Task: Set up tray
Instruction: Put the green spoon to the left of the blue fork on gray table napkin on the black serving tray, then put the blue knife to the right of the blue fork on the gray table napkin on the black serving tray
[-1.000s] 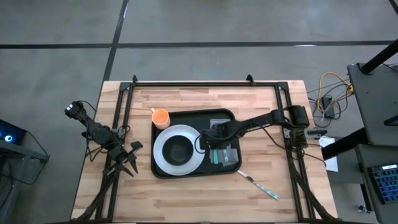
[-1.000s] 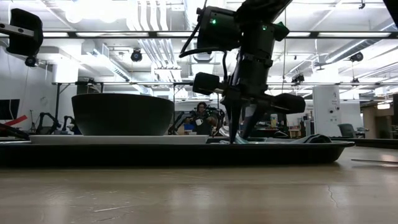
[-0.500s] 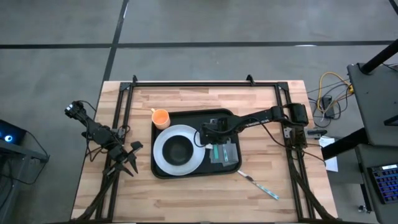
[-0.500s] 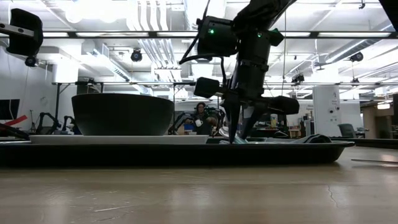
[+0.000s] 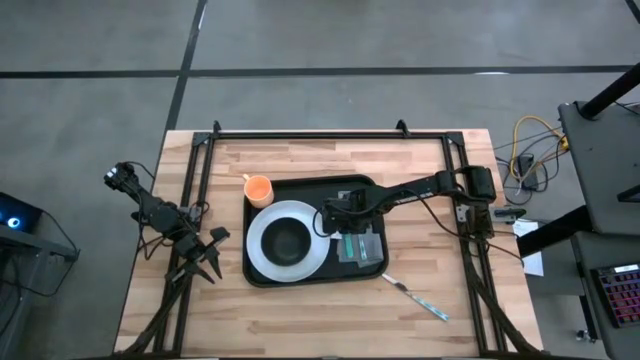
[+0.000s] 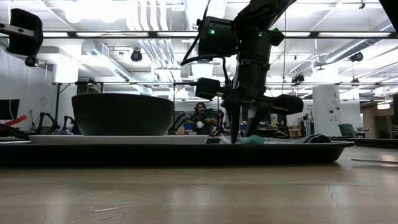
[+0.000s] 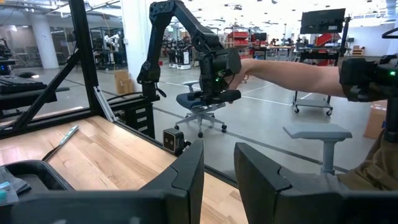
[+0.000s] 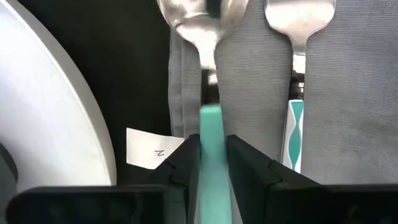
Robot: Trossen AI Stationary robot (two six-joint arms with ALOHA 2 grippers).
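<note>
On the bench, the tray (image 5: 300, 190) holds plate and napkin (image 8: 249, 93); the right gripper (image 8: 211, 158), jaws part open around the teal-handled spoon (image 8: 210, 118) (beside the fork (image 8: 297, 74)), is about to grip it on the napkin.

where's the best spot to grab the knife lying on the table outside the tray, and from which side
Grip the knife around the middle of its length, coming straight down from above. It lies flat and diagonal on bare wood off the tray's lower right corner, so the gripper should probably turn to close across its narrow width. Nothing crowds it. The right gripper, now at the spoon on the grey napkin, is nearest.
</note>
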